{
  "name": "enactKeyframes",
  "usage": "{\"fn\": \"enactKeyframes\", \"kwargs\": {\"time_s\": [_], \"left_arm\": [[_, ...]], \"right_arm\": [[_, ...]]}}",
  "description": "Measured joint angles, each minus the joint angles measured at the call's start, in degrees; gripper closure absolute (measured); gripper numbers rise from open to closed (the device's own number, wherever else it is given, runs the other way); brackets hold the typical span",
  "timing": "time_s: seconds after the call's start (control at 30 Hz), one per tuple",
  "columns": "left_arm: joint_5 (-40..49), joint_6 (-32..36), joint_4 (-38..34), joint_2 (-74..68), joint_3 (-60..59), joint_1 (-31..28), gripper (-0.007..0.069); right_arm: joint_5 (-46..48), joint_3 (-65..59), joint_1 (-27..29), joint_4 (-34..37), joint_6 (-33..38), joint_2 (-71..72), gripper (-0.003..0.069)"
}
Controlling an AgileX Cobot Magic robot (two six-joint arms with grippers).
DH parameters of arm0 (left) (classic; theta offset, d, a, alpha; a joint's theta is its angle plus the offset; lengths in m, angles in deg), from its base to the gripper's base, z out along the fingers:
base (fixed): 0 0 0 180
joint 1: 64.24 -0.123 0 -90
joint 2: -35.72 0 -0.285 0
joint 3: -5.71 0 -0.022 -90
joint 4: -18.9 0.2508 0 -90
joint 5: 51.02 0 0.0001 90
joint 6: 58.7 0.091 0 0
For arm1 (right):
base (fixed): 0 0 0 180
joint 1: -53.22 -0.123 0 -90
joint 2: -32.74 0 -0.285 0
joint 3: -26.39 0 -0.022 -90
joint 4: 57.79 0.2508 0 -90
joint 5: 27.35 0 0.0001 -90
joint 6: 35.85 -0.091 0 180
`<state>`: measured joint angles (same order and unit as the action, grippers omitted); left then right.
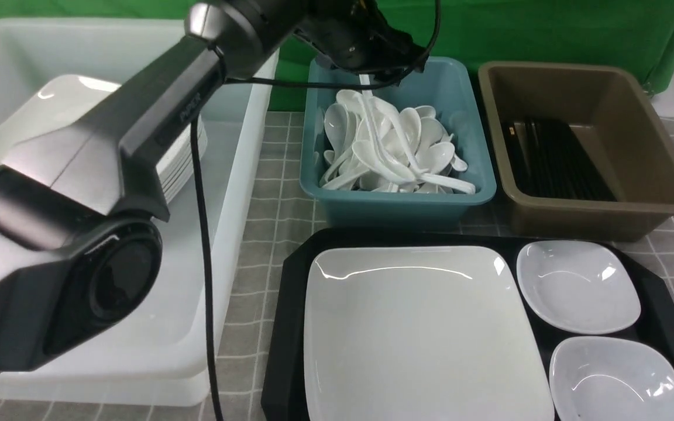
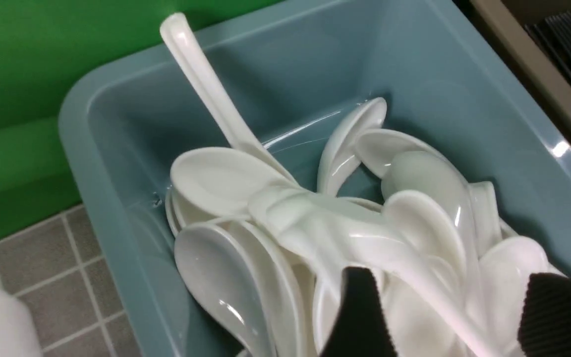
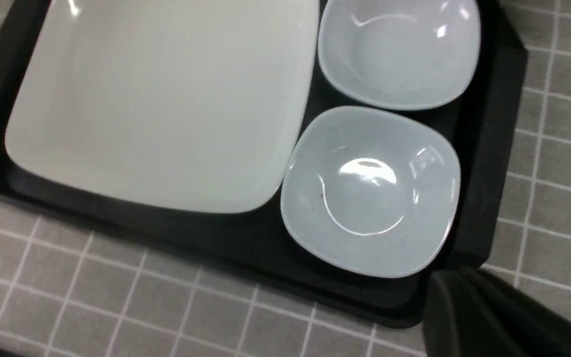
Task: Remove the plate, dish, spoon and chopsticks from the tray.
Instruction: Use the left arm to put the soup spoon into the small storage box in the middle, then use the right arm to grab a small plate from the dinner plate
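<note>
Robot's left: white bin (image 1: 243, 175), a stack of plates inside
Near centre: tray (image 1: 290, 304). The plate (image 1: 419, 333) lies flat on its left part, with the far dish (image 1: 577, 286) and near dish (image 1: 612, 380) on its right. No spoon or sticks on it
Far right: brown bin (image 1: 664, 169), with the chopsticks (image 1: 559, 158) lying in it
Far centre: teal bin (image 1: 477, 152), heaped with white spoons. The top spoon (image 2: 325, 228) is blurred; probably the task's own, though I cannot be sure
The left gripper (image 2: 459, 322) is low over that heap, jaws wide, nothing pinched
The right gripper (image 3: 484, 317) is over the tray's near right corner, jaws closed
Step judged: spoon drop-off ending; plate and dishes not yet cleared
Next: lift the left arm clear of the teal bin, then take the plate by its raised rim, a shallow, slippery hold, and carry it to the stack
</note>
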<state>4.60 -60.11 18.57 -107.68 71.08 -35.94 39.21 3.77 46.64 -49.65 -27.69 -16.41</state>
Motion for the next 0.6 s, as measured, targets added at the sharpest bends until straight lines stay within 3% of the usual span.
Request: {"fn": "enactKeyframes", "kwargs": {"time_s": [0.03,0.1,0.23,0.33,0.5,0.6], "left_arm": [[1.43,0.00,-0.13,0.63,0.00,0.00,0.0193],[8.69,0.72,-0.20,3.26,0.00,0.00,0.0264],[13.67,3.33,-1.95,10.32,-2.23,0.00,0.0545],[13.79,4.08,-2.98,13.80,-4.20,0.00,0.0590],[13.73,4.65,-4.85,26.32,-19.96,0.05,0.0622],[13.84,5.76,-4.80,33.63,-31.49,0.05,0.0622]], "right_arm": [[0.00,0.00,0.00,0.67,2.00,-1.52,0.0622],[-0.06,-0.05,0.00,2.96,6.06,-5.12,0.0617],[-0.78,-1.18,-0.19,5.50,10.47,-11.18,0.0554],[-1.96,-2.81,-0.98,5.07,11.12,-13.34,0.0513],[-10.33,-11.35,-7.76,2.92,13.06,-18.50,0.0325],[-18.58,-15.78,-11.99,-0.06,10.64,-20.62,0.0209]]}}
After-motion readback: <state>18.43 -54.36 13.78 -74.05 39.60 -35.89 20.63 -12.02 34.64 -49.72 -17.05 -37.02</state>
